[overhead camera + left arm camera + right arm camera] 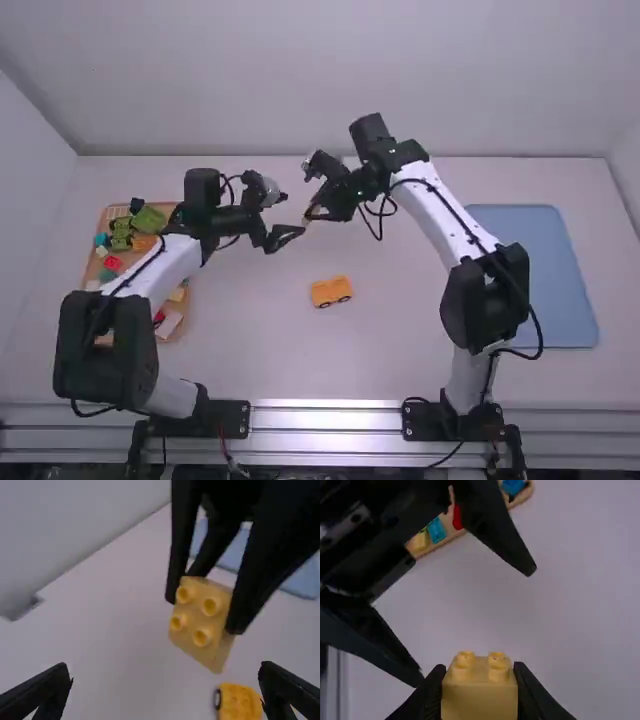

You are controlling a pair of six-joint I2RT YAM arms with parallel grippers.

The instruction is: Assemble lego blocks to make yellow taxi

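White links, bulky black joints, black cables, black tapered fingers.

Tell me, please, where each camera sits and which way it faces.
High view: above and behind, facing forward and down; table and both arms show.
Left wrist view: on that wrist, facing the right end effector; own fingers at bottom.
Right wrist view: on that wrist, facing the left end effector; own fingers at bottom.
Both wrist views share the yellow block.
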